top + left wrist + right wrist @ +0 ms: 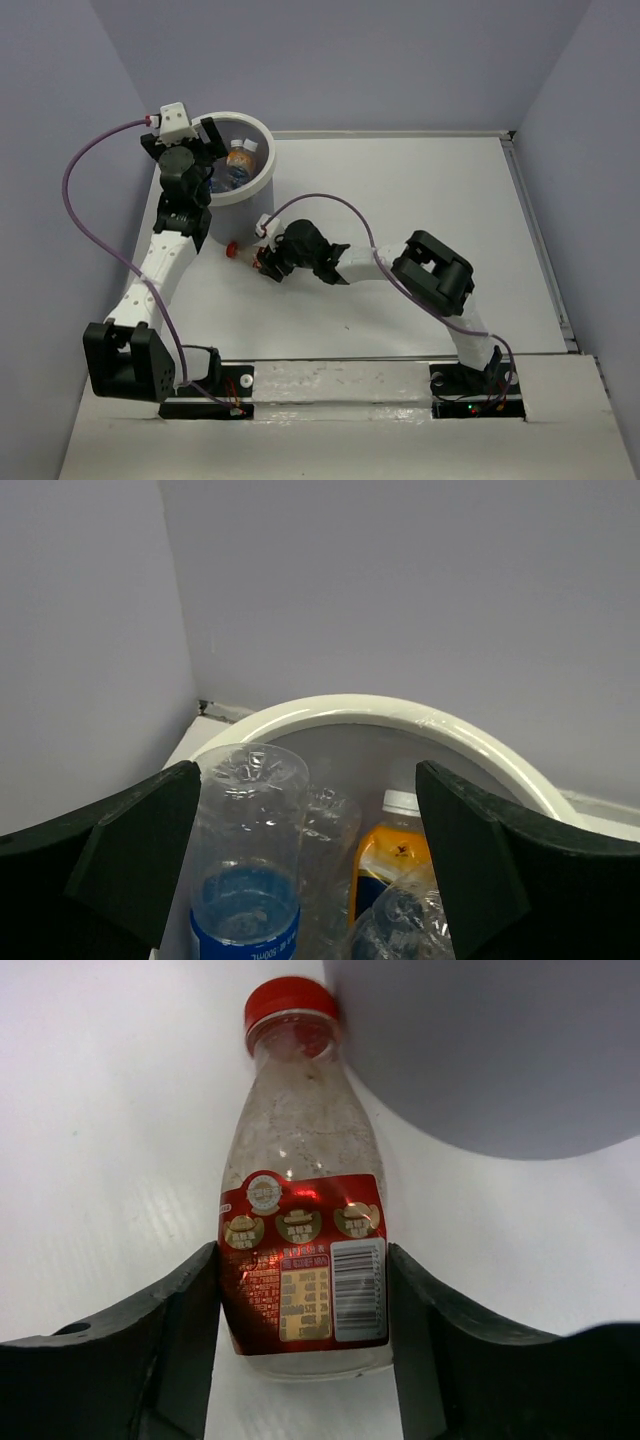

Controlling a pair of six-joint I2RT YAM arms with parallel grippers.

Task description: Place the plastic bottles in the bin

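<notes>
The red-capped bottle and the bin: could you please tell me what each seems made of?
The bottle: likely thin clear plastic, cloudy wall you can see through; glossy red label, red cap. The bin: probably smooth white plastic, soft sheen on its rounded rim; matt grey inside.

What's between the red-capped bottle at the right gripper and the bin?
Nothing on the table. The red-labelled bottle, with the right gripper closed on its sides, lies close to the bin wall. The open left gripper hangs over the bin's left rim and may crowd that side.
</notes>
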